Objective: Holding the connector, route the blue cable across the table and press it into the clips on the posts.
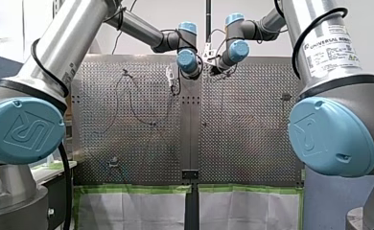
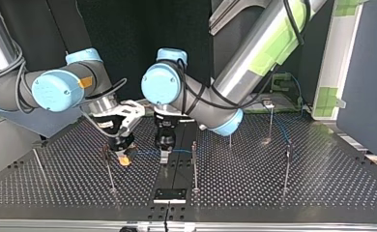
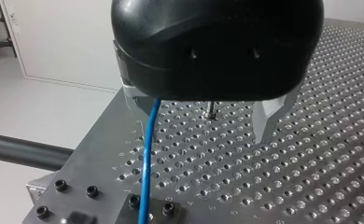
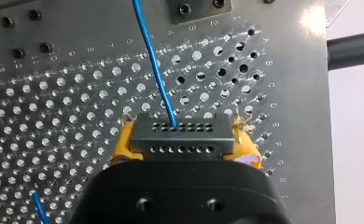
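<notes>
Silver arms (image 1: pixel 75 28), light-blue joint caps (image 1: pixel 22 129), black cables (image 1: pixel 314 28).

The worktop (image 3: pixel 311 163) was bare perforated metal, brushed and faintly shiny, catching bright glints. The blue cable (image 4: pixel 154 70) had a smooth, slightly glossy sheath that looked like plastic. The connector (image 4: pixel 182 137) was a grey, faintly shiny block, apparently metal. My right pincer (image 4: pixel 185 144) carried yellow, rubbery-looking pads (image 4: pixel 123 145). My left pincer (image 3: pixel 203 116) had a smooth, glossy black housing and pale, dull metal fingers (image 3: pixel 269 121). The posts (image 2: pixel 195 166) were thin metal rods. My left arm (image 1: pixel 70 38) was smooth satin metal with a glossy blue cap (image 1: pixel 24 129).
</notes>
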Motion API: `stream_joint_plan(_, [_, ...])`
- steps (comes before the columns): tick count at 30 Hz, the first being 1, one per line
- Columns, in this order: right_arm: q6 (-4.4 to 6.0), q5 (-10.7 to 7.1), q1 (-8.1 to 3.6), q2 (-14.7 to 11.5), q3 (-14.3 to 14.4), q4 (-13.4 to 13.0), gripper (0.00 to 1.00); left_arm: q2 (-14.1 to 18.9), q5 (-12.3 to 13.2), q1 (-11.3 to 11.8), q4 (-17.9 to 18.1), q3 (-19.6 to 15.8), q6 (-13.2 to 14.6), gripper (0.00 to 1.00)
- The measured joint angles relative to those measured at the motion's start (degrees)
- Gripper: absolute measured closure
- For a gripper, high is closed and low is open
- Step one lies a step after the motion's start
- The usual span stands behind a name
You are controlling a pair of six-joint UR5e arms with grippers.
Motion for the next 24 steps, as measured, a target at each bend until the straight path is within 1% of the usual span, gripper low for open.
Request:
stream_joint_plan(1, [0.00,0.00,-0.02,0.00,0.00,0.00,1.00,-0.04,-0.05,-0.02,0.14,0.03,-0.10,0.00])
stream_joint_plan(2, [0.00,0.00,-0.02,0.00,0.00,0.00,1.00,-0.07,-0.10,-0.07,0.27,0.06,-0.17,0.10])
stream_joint_plan(3, [0.00,0.00,-0.02,0.00,0.00,0.01,1.00,-0.09,-0.14,-0.12,0.34,0.06,-0.19,0.10])
stream_joint_plan(4, [0.00,0.00,-0.01,0.00,0.00,0.02,1.00,-0.09,-0.21,-0.20,0.39,0.08,-0.16,0.22])
stream_joint_plan(5, [0.00,0.00,-0.02,0.00,0.01,0.03,1.00,-0.07,-0.40,-0.32,0.42,0.08,-0.05,0.37])
stream_joint_plan(6, [0.00,0.00,-0.01,0.00,0.00,0.04,1.00,-0.08,-0.63,-0.41,0.43,0.08,0.11,0.37])
stream_joint_plan(7, [0.00,0.00,0.02,0.00,0.00,0.05,1.00,-0.09,-0.94,-0.50,0.41,0.08,0.29,0.49])
stream_joint_plan(8, [0.00,0.00,0.03,0.00,0.01,0.06,1.00,-0.10,-1.47,-0.62,0.37,0.08,0.49,0.65])
stream_joint_plan(9, [0.00,0.00,0.03,0.00,0.00,0.06,1.00,-0.10,-1.91,-0.70,0.34,0.08,0.59,0.65])
stream_joint_plan(10, [0.00,0.00,0.04,0.01,0.01,0.07,1.00,-0.10,-2.35,-0.77,0.31,0.08,0.67,0.78])
stream_joint_plan(11, [0.00,0.00,0.04,0.00,0.00,0.07,1.00,-0.11,-2.88,-0.85,0.28,0.08,0.71,0.96])
stream_joint_plan(12, [0.00,0.00,0.04,0.00,0.00,0.07,1.00,-0.11,-3.18,-0.89,0.26,0.08,0.69,0.96])
stream_joint_plan(13, [0.00,0.00,0.07,0.00,0.00,0.07,1.00,-0.11,-3.40,-0.91,0.24,0.08,0.66,1.00])
stream_joint_plan(19, [0.00,0.00,0.16,0.00,0.00,0.08,1.00,-0.11,-4.03,-0.96,-0.24,0.08,0.55,1.00])
stream_joint_plan(24, [0.00,0.00,0.21,0.02,0.11,0.09,1.00,-0.12,-6.26,-1.09,-1.00,-0.38,0.47,1.00])
